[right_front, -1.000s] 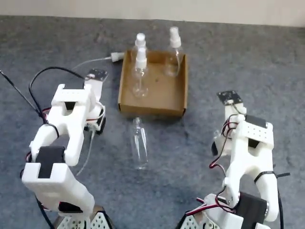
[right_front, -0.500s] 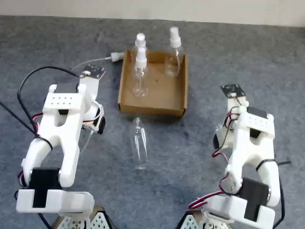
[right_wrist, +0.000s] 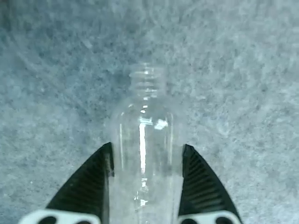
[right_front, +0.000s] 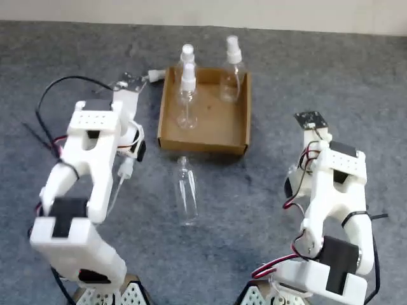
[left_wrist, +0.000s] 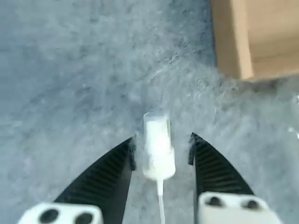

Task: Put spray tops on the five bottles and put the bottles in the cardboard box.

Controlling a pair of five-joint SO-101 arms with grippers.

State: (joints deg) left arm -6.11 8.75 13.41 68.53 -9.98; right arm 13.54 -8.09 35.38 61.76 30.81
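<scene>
My left gripper stands open around a white spray top that lies on the grey cloth with its thin tube trailing; a small gap shows on each side. From above, this spray top sits under the left arm, left of the cardboard box. My right gripper is shut on a clear uncapped bottle, its threaded neck pointing away. Three bottles with spray tops stand at the box. Another uncapped bottle lies in front of the box.
A loose spray top with its tube lies behind the box's left corner. The box's corner is close to the left gripper. Grey cloth covers the table, with open room at the right.
The left arm has swung toward the box and its wrist has moved farther back, over the spray top. The right arm shifted slightly a second ago and has held still since.
</scene>
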